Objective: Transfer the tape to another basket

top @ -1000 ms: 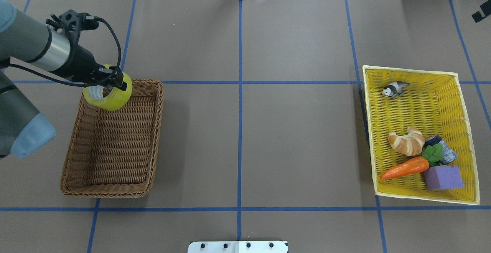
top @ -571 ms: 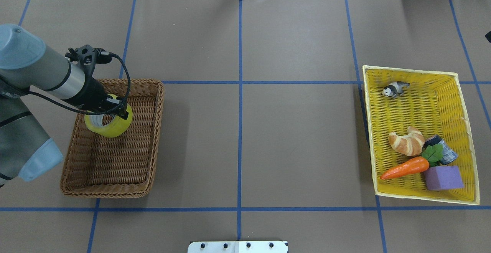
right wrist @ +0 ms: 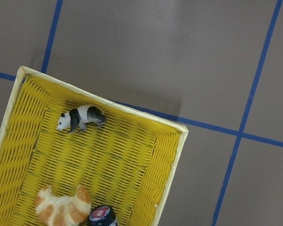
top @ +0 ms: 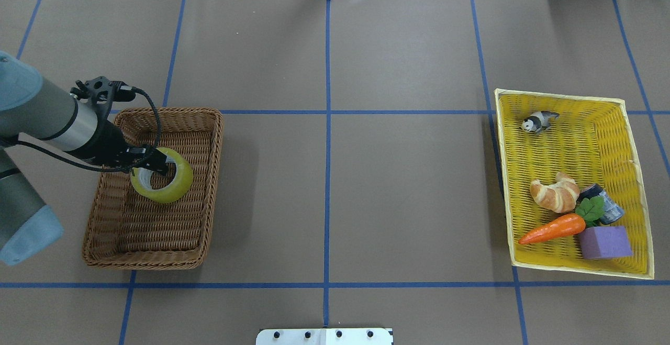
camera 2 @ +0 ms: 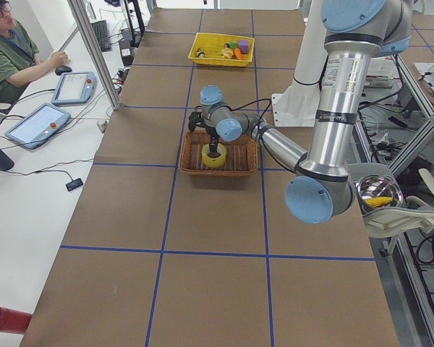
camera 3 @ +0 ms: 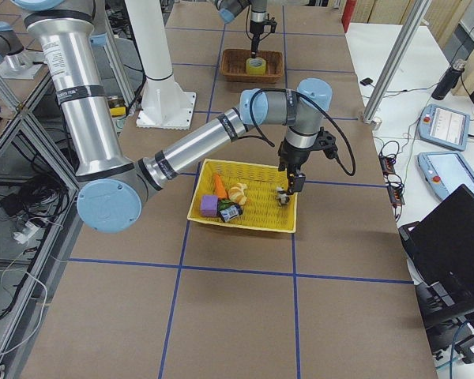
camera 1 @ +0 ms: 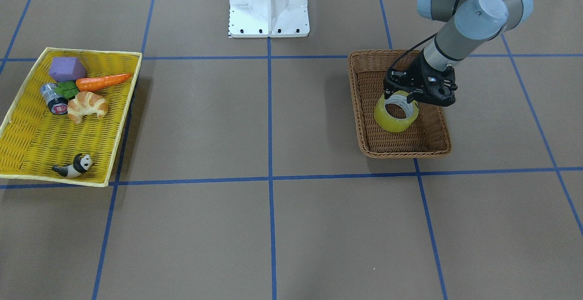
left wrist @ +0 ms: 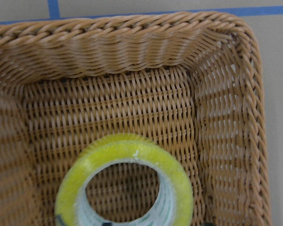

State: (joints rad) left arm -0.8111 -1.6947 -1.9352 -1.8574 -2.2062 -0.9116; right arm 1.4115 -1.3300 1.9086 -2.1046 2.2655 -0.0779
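Note:
The yellow tape roll (top: 163, 182) is tilted, low inside the brown wicker basket (top: 215, 177), near its far half. My left gripper (top: 153, 165) is opening at the roll's upper edge. I cannot tell whether the tape touches the basket floor. The front-facing view shows the same release: gripper (camera 1: 401, 96), tape (camera 1: 395, 117), basket (camera 1: 401, 153). The left wrist view looks down through the tape ring (left wrist: 132, 146) at the basket corner (left wrist: 132, 28). My right gripper (camera 3: 290, 188) shows only in the exterior right view, above the yellow tray; it is open.
The flat yellow tray (top: 576, 99) stands at the table's right, holding a panda figure (top: 539, 121), croissant (top: 555, 193), carrot (top: 555, 228), purple block (top: 604, 242) and a small can (top: 604, 203). An operator (camera 2: 11, 50) sits at a side desk.
My left gripper has carried the tape from above the basket's far left rim down and inward, so it now is lower and nearer the basket's middle.

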